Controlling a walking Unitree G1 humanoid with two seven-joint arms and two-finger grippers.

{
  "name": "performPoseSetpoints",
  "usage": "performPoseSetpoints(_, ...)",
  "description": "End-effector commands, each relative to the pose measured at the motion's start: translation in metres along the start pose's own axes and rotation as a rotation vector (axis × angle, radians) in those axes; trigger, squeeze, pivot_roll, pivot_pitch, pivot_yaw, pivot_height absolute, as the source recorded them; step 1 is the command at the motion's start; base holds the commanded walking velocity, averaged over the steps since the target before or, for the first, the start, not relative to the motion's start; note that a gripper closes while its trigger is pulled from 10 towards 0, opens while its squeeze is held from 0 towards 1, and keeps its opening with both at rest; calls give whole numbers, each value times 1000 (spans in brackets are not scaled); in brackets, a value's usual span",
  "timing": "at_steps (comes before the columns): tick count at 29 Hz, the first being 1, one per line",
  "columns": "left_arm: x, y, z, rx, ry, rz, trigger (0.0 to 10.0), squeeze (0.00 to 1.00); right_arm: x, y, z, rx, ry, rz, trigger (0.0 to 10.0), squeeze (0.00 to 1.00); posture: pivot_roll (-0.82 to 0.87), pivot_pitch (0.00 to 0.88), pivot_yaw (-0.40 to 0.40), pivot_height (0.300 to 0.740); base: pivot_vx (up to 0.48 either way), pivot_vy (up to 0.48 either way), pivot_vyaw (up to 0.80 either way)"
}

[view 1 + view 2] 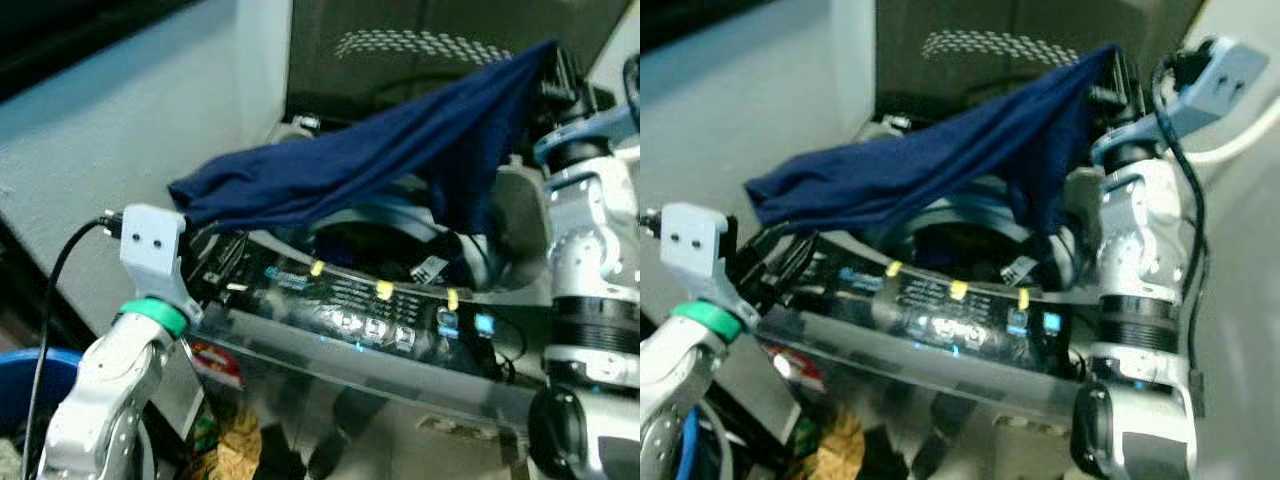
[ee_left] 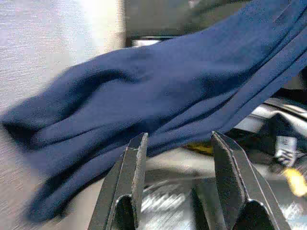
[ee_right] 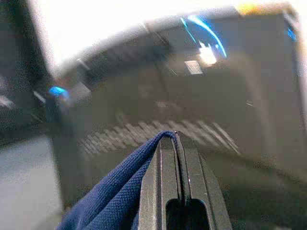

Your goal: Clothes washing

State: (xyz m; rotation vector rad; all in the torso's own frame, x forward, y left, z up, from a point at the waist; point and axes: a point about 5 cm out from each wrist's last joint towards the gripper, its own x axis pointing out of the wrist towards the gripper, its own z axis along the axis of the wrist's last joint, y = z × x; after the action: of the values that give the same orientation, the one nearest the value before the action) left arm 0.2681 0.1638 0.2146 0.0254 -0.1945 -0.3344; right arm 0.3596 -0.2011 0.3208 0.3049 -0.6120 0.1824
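A dark blue garment [image 1: 380,160] hangs stretched above the open top of the washing machine [image 1: 330,300]. My right gripper [image 3: 175,139] is shut on its upper corner, held high at the right [image 1: 550,60]. The cloth slopes down to the left, where its loose end [image 1: 210,200] droops by my left gripper. In the left wrist view my left gripper [image 2: 177,143] stands open just under the garment [image 2: 158,96], with its fingers apart and nothing between them. More dark laundry lies inside the drum [image 1: 370,245].
The machine's control panel [image 1: 400,325] with lit blue buttons and yellow tabs runs along the front. A blue basket [image 1: 30,385] stands at lower left beside my left arm. A grey wall [image 1: 110,130] rises on the left, the raised dark lid [image 1: 420,50] behind.
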Motion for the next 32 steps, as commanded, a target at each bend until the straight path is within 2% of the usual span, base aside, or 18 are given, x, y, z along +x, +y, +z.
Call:
performPoseSetpoints(1, -1, -2, 0, -10, 3, -11, 10000, 0, 1, 0, 5, 1, -14, 2, 10000, 0, 140, 25, 25, 740, 0, 0, -800)
performPoseSetpoints(3, 0, -1, 1, -14, -2, -8, 10000, 0, -1, 7, 0, 0, 10, 35, 10000, 0, 140, 25, 25, 740, 0, 0, -800)
performPoseSetpoints(5, -1, 2, 5, -49, -23, 10, 10000, 0, -9, 36, -22, 16, 137, 177, 10000, 0, 137, 26, 25, 740, 0, 0, -800)
performPoseSetpoints(6, -1, 2, 5, -49, -23, 10, 10000, 0, -9, 36, -22, 16, 137, 177, 10000, 0, 137, 26, 25, 740, 0, 0, -800)
performPoseSetpoints(8, -2, 2, 7, -78, -32, 19, 10000, 0, -19, 58, -42, 22, 264, 301, 10000, 0, 137, 28, 21, 740, 0, 0, -400)
performPoseSetpoints(12, -2, 1, 9, -84, -47, 16, 10000, 0, -24, 66, -50, 25, 313, 341, 10000, 0, 137, 31, 14, 740, 0, 360, 0)
performPoseSetpoints(14, -6, -3, 11, -103, -73, 24, 10000, 0, -30, 80, -63, 20, 374, 401, 10000, 0, 138, 38, -2, 740, 0, 480, 0)
performPoseSetpoints(16, -8, -3, 11, -97, -77, 34, 10000, 0, -26, 86, -64, 21, 379, 417, 10000, 0, 138, 38, -2, 740, 0, 431, 0)
performPoseSetpoints(20, -9, -3, 11, -89, -79, 38, 10000, 0, -24, 88, -65, 19, 380, 423, 10000, 0, 138, 38, -2, 740, 0, 382, 0)
performPoseSetpoints(23, -9, -3, 9, -100, -69, 49, 10000, 0, 5, 99, -42, 4, 271, 449, 10000, 0, 139, 43, -8, 740, 0, 0, 0)
performPoseSetpoints(24, -9, -3, 9, -100, -69, 49, 10000, 0, 5, 99, -42, 4, 271, 449, 10000, 0, 139, 43, -8, 740, 0, 0, 0)
performPoseSetpoints(25, -8, -4, 9, -98, -64, 46, 10000, 0, 22, 98, -24, -3, 183, 417, 10000, 0, 139, 43, -7, 740, 0, 0, 0)
performPoseSetpoints(26, -8, -4, 9, -95, -61, 40, 10000, 0, 41, 91, 0, -3, 73, 336, 10000, 0, 141, 44, -8, 740, 0, 0, 0)
performPoseSetpoints(27, -8, -4, 9, -95, -61, 40, 10000, 0, 41, 91, 0, -3, 73, 336, 10000, 0, 141, 44, -8, 740, 0, 0, 0)
performPoseSetpoints(29, -8, -5, 9, -86, -53, 27, 10000, 0, 70, 74, 51, -2, -134, 198, 10000, 0, 141, 44, -8, 740, 0, 0, 0)
performPoseSetpoints(30, -8, -5, 9, -86, -53, 27, 10000, 0, 70, 74, 51, -2, -134, 198, 10000, 0, 141, 44, -8, 740, 0, 0, 0)
performPoseSetpoints(31, -9, -6, 8, -76, -41, 10, 10000, 0, 80, 67, 75, -51, -216, 141, 10000, 0, 143, 47, -4, 740, 0, 0, 0)
performPoseSetpoints(32, -9, -8, 6, -69, -29, -11, 10000, 0, 87, 61, 91, -154, -249, 95, 10000, 0, 143, 47, -4, 740, 0, 0, 0)
